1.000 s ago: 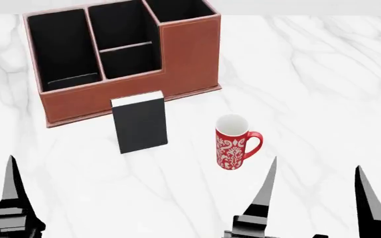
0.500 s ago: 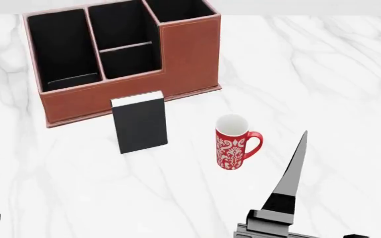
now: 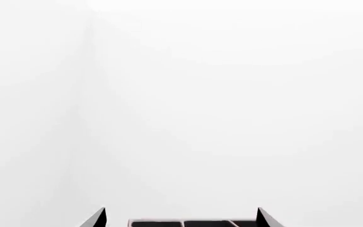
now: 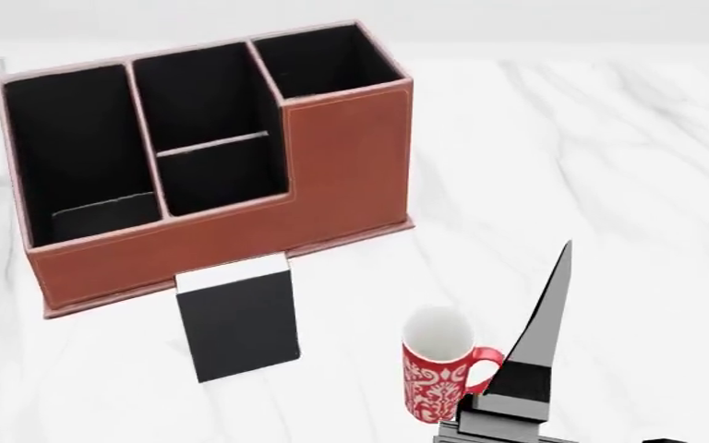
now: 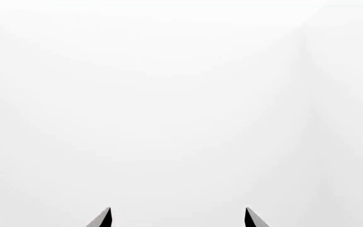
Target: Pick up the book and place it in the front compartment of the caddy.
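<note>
The book stands upright on the marble table, black cover toward me, white strip on top, just in front of the reddish-brown caddy. The front compartment is the smaller middle cell, on the near side of the short divider, and it is empty. My right gripper is open and empty. One of its fingers rises right of the mug, apart from the book. My left gripper is open and empty, and the caddy's top shows just beyond it. Only a sliver of it shows at the head view's lower left edge.
A red-and-white patterned mug stands right of the book, close to my right finger. The white marble table stretches to the right of the caddy. Both wrist views show mostly blank white.
The head view has shifted, so the caddy, book and mug sit lower and look larger. The left gripper dropped out of the view earlier. The right finger keeps its place in the frame.
</note>
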`<state>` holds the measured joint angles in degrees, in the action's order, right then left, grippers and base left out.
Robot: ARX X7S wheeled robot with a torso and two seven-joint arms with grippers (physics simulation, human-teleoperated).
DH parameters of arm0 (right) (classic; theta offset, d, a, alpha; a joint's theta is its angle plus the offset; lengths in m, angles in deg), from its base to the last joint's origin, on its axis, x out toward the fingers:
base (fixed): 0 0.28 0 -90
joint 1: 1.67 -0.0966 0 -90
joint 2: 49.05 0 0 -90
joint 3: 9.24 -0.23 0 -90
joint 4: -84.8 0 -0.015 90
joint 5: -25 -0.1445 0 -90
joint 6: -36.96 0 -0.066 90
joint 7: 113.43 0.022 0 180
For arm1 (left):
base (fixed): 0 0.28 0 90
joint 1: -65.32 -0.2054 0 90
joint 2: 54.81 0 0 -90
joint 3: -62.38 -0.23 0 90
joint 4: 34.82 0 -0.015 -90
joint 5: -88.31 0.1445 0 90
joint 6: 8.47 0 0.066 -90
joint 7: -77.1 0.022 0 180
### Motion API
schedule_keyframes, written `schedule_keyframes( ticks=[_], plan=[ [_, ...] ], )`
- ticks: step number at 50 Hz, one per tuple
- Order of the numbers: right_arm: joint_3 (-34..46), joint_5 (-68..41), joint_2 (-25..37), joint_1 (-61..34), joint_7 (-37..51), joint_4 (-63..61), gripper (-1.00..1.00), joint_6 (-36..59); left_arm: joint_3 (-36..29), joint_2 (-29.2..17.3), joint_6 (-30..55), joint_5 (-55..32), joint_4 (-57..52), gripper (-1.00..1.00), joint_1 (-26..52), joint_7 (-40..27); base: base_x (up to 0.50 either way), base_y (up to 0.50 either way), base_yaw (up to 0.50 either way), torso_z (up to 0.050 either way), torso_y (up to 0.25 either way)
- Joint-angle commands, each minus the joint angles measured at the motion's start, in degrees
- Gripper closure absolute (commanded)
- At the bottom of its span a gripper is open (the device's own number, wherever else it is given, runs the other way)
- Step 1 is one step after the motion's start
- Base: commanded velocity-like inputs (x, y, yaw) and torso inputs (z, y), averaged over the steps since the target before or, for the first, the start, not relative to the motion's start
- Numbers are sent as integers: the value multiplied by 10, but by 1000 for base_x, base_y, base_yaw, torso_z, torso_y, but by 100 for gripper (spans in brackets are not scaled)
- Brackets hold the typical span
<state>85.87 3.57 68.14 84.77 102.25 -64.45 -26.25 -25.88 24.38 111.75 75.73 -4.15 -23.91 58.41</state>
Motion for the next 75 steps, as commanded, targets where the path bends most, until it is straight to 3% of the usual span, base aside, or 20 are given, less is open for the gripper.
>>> schedule_keyframes(
  ticks=[1,10,46,54,59,75],
  plan=[
    [8,-19,21,-3,24,2,-100,-10,-16,-38,-2,-27,-6,-100,4,-46,500,0,0,0,0],
    [18,-25,31,-8,37,0,-100,-9,-35,-89,-21,-65,-4,-100,5,-106,500,0,0,0,2],
    [41,-30,62,-11,84,13,-100,-46,-67,-153,-49,-108,3,-100,14,-173,500,0,0,0,1],
    [30,-52,65,-8,98,14,-100,-38,-74,-162,-53,-113,0,-100,15,-182,0,0,0,0,3],
    [64,-36,81,-43,125,-2,-100,35,-83,-171,-56,-114,-1,-100,18,-188,0,345,0,0,0],
    [75,-42,98,-38,130,2,-100,-12,-102,-199,-50,-136,1,-100,32,-221,0,303,0,8,0]
  ],
)
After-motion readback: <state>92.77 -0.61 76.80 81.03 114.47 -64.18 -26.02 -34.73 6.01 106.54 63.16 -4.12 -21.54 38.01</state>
